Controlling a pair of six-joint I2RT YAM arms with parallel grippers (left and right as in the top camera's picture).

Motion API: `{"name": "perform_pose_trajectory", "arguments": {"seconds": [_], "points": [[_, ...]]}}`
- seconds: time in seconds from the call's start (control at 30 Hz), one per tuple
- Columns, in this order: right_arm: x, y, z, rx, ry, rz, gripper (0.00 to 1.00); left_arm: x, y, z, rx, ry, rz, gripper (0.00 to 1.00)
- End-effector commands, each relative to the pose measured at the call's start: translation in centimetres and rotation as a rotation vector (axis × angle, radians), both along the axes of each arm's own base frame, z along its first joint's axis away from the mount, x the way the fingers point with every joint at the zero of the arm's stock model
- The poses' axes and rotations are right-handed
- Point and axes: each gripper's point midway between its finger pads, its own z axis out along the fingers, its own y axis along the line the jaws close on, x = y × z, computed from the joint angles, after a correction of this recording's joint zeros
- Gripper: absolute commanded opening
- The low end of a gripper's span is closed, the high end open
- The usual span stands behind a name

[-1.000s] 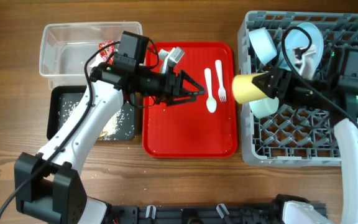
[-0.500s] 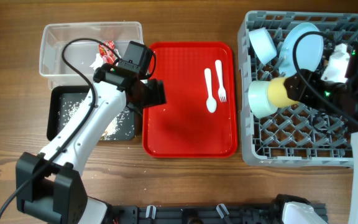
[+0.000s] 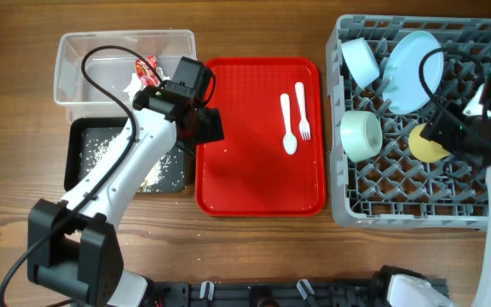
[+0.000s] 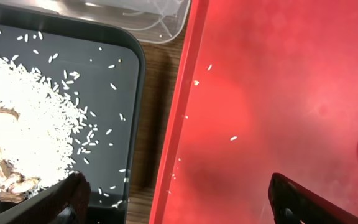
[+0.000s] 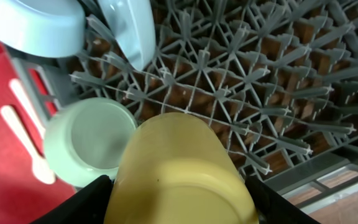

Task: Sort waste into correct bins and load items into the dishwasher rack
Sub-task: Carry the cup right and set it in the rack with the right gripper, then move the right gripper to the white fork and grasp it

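Right gripper (image 5: 179,186) clamps cup (image 5: 179,155) above rack (image 3: 399,209), right of bowl (image 5: 95,146) | left gripper (image 4: 176,186) gapes empty over black tray (image 4: 132,81) and red tray (image 4: 278,93) seam | risk: if I release tilted, cup may roll across the pegs | right wrist shows the grip, which overhead hides; left wrist shows stray rice (image 4: 233,138) on red tray
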Motion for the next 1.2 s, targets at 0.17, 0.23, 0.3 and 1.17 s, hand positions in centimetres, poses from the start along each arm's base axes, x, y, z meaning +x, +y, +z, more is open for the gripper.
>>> {"name": "perform_pose_trajectory", "arguments": {"seconds": [0.17,0.23,0.3,1.17], "points": [[1.5,-1.1,-3.5,0.01,0.131,-0.037,0.58,0.2,0.3,-0.4,0.023,0.001,0.0,0.95],[1.7,-1.3,-4.3,0.016,0.157,-0.041,0.58,0.2,0.3,-0.4,0.023,0.001,0.0,0.95],[1.9,-1.5,-4.9,0.021,0.175,-0.044,0.58,0.2,0.3,-0.4,0.023,0.001,0.0,0.95],[5.0,-2.4,-10.3,0.044,0.258,-0.069,0.88,0.2,0.2,-0.4,0.022,0.001,0.002,0.97]]}}
